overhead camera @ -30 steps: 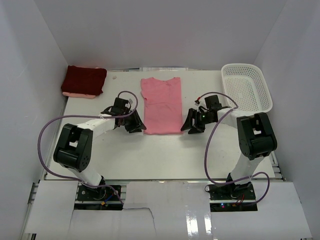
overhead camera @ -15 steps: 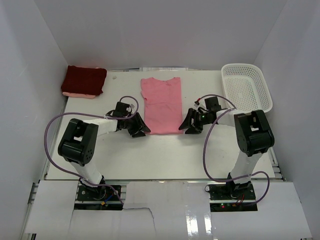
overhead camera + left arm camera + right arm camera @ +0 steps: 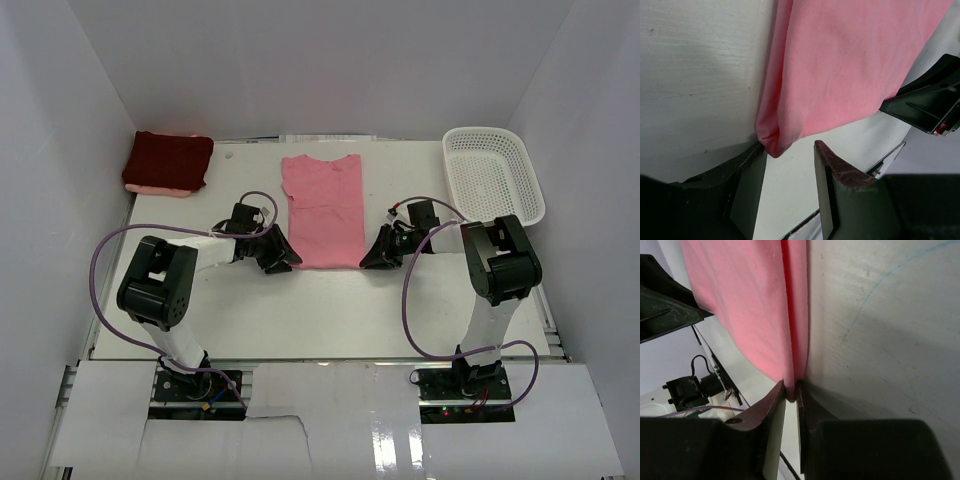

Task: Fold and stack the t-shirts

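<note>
A salmon pink t-shirt (image 3: 322,210) lies flat mid-table, folded to a long strip with its collar at the far end. My right gripper (image 3: 374,256) is at the strip's near right corner. In the right wrist view that gripper (image 3: 791,388) is shut on the doubled pink edge (image 3: 750,305). My left gripper (image 3: 284,258) is at the near left corner. In its wrist view the left gripper (image 3: 790,147) is open, and the pink corner (image 3: 771,145) touches the inner side of one finger (image 3: 747,185) without being pinched. A dark maroon t-shirt (image 3: 168,160) lies folded at the far left corner.
A white mesh basket (image 3: 487,131) stands at the far right of the table. White walls close in the left, right and back. Purple cables loop from both arms over the near part of the table (image 3: 320,310).
My right gripper has shut on the pink shirt's near right corner. My left gripper has slid in to the near left corner and stays open.
</note>
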